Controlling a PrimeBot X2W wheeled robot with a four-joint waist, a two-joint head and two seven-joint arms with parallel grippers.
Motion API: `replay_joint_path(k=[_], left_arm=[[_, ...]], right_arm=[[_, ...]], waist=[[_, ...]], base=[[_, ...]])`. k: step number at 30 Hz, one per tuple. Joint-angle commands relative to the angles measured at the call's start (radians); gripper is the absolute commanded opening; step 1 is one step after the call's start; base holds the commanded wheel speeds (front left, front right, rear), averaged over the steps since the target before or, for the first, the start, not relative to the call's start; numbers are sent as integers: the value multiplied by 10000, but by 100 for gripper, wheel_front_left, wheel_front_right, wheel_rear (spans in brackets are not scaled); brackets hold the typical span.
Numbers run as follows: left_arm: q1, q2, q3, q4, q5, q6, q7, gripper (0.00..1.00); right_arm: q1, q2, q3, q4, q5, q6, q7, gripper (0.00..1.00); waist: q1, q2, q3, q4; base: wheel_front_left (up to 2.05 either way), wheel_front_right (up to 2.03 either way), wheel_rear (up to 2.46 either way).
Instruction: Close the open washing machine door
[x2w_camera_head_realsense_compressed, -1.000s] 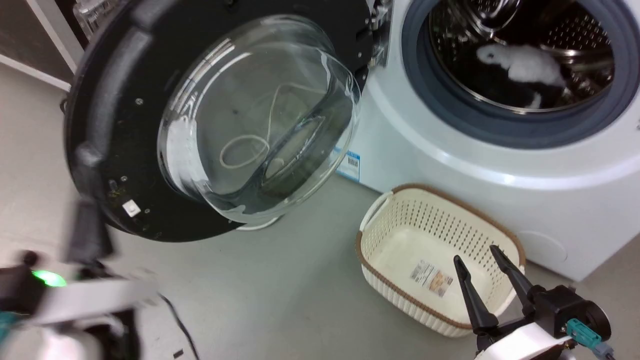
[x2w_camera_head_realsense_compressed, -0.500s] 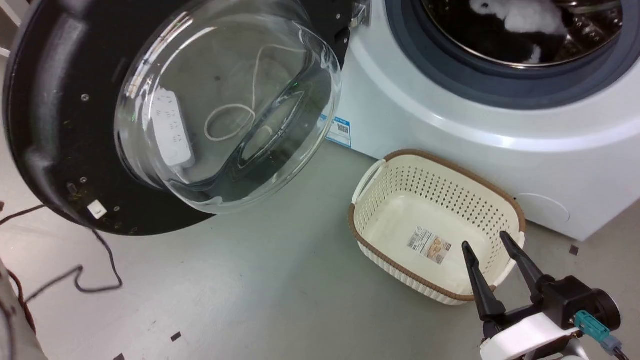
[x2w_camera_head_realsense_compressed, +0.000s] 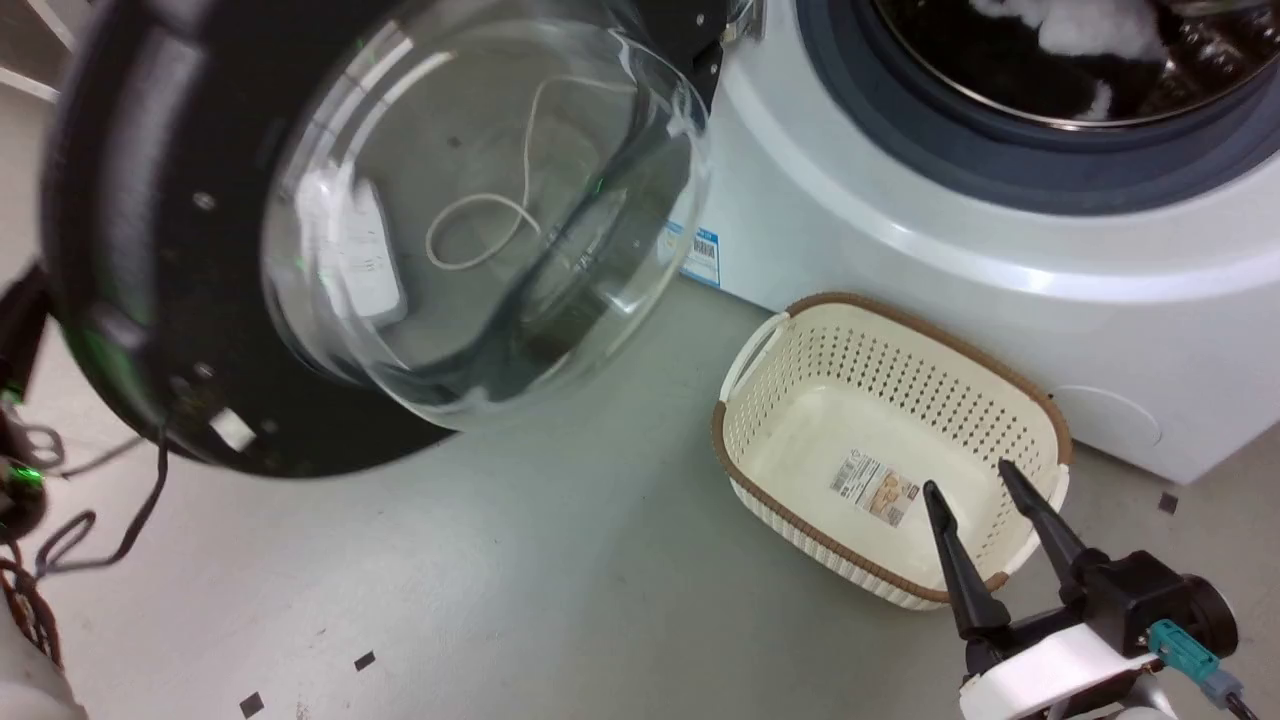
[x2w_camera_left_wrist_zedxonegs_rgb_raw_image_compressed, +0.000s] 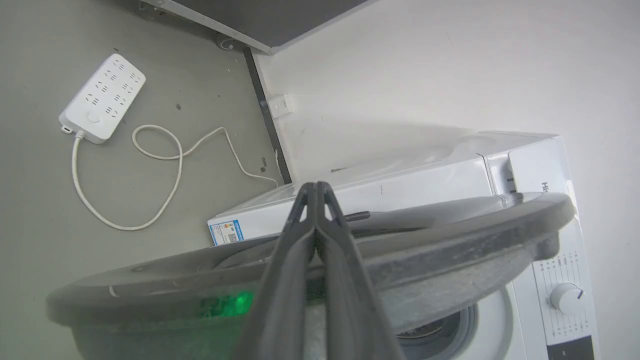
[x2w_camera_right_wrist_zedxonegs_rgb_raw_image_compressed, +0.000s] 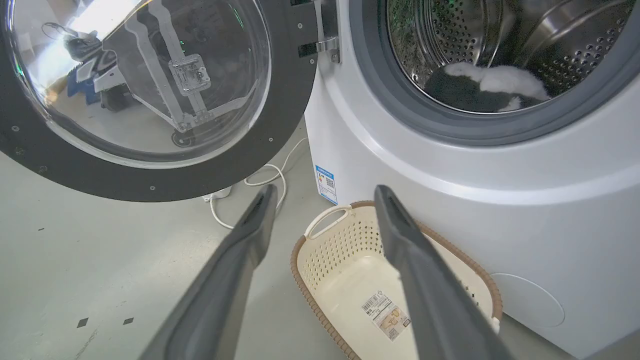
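The washing machine door hangs open at the left, a glossy black ring around a bulging glass bowl, hinged to the white washing machine. In the left wrist view my left gripper is shut and empty, its fingers lying across the door's outer rim; I cannot tell whether they touch it. My right gripper stands open and empty over the basket, well away from the door. Its fingertips are spread wide. The drum holds black and white laundry.
A cream perforated basket sits on the floor in front of the washer, below the drum opening. A white power strip and its cord lie on the floor behind the door. Dark cables trail at the left edge.
The head camera has shifted. The door looks blurred and sits slightly nearer the washer than half a second ago. My left arm has moved but still shows at the left edge; the right gripper holds still.
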Motion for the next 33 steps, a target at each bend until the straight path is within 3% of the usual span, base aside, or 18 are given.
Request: replay_joint_path(k=[1, 12, 17, 24, 25, 26, 28, 29, 33], left_arm=[[327, -312, -228, -108, -233, -198, 559, 0], [3092, -1643, -1171, -2001, -1356, -801, 3105, 0], [4540, -2165, -2117, -3270, -1517, -1060, 3281, 0], [6016, -2278, -4842, -4114, -2810, -1075, 1911, 0], [6016, -2278, -4842, -4114, -2810, -1075, 1911, 0], [6158, -2279, -5624, -4153, -3056, -1084, 1362, 0], [6190, -2280, -5966, -4137, -3128, -1095, 1100, 0], [6168, -2280, -6550, -4073, -3143, -1142, 594, 0], [5962, -2281, -7288, -3927, -3252, -1236, -315, 0]], right_arm=[[-34, -16, 48, 61, 32, 8, -57, 100], [157, 351, -209, 405, -22, 8, -103, 100], [259, 476, -491, 504, -111, 8, -116, 100], [241, 604, -945, 434, -52, 8, -111, 100], [241, 604, -945, 434, -52, 8, -111, 100], [201, 608, -1025, 387, -100, 8, -81, 100], [178, 607, -1055, 362, -123, 8, -64, 100], [139, 612, -1106, 322, -113, 8, -36, 100], [37, 648, -1196, 247, 57, 8, -18, 100]], waist=[[0, 0, -134, -18], [0, 0, -1168, -389], [0, 0, -1607, -768], [0, 0, -1632, -1703], [0, 0, -1632, -1703], [0, 0, -1525, -2076], [0, 0, -1462, -2285], [0, 0, -1334, -2731], [0, 0, -1099, -3487]], base=[[0, 0, 0], [0, 0, 0], [0, 0, 0], [0, 0, 0], [0, 0, 0], [0, 0, 0], [0, 0, 0], [0, 0, 0], [0, 0, 0]])
